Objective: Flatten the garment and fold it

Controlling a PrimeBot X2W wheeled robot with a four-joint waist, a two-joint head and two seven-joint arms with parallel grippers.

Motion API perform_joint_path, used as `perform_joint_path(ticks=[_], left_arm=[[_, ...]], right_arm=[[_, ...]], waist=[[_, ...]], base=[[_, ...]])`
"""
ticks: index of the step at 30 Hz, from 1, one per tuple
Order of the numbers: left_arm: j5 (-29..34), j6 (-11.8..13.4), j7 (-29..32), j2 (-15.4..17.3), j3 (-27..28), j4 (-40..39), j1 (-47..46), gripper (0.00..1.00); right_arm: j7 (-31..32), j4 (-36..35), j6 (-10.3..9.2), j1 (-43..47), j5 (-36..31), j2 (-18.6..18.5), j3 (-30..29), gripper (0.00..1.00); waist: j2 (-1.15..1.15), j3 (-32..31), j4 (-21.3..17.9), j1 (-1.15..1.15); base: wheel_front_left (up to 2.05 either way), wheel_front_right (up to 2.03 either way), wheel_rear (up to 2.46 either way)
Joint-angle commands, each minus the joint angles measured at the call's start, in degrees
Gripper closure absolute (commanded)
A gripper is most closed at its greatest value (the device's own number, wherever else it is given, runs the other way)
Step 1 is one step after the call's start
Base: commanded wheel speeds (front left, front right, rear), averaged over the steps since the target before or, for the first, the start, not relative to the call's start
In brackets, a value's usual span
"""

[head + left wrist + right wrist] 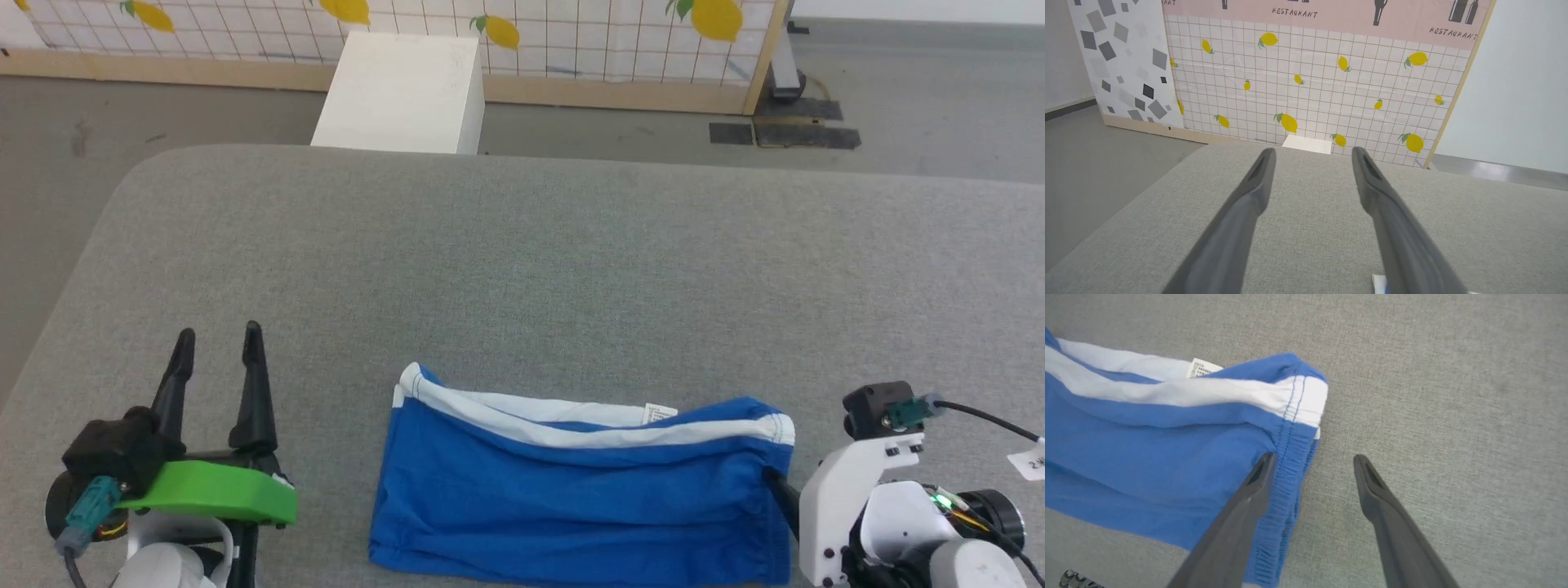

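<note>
— Blue shorts (571, 490) lie at the near edge of the grey cloth-covered table (522, 261), between the two arms. A white band and a small tag (1202, 367) run along their far side. Which step is this, do you think?

— Folding, I'd judge, and partly done: they seem doubled over and fairly smooth, with a few creases. The right claw (1312, 459) is wide open at the right-hand elastic edge, one finger over the gathered seam and the other over bare table.

— Holding anything?

— No. To grip, it would need to go down so the edge sits between the fingers, then close.

— And the left claw (219, 333)?

— Wide open too, and empty. It sits well to the left of the shorts, pointing away across the table. It would have to come to the left edge if both ends are to be lifted together.

— The room?

— Grey floor (49, 163), a white box (400, 90) just beyond the table, and behind it a tiled panel printed with lemons (1310, 81).
</note>
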Motion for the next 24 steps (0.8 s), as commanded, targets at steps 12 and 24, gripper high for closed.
perform_joint_path(ticks=[12,24], left_arm=[[6.81,-5.14,-0.5,-6.89,6.13,-0.96,0.22,0.0],[10.42,-9.7,-0.51,-11.6,10.3,0.93,0.93,0.0]], right_arm=[[-2.16,13.2,-0.08,-4.58,1.21,0.14,3.7,0.0],[-0.82,11.81,-0.08,-6.91,-1.42,-1.1,-2.42,1.0]], waist=[[0.0,2.79,1.45,0.0],[0.0,1.95,1.34,0.0]], base=[[0.0,0.0,0.0],[0.0,0.0,0.0]])
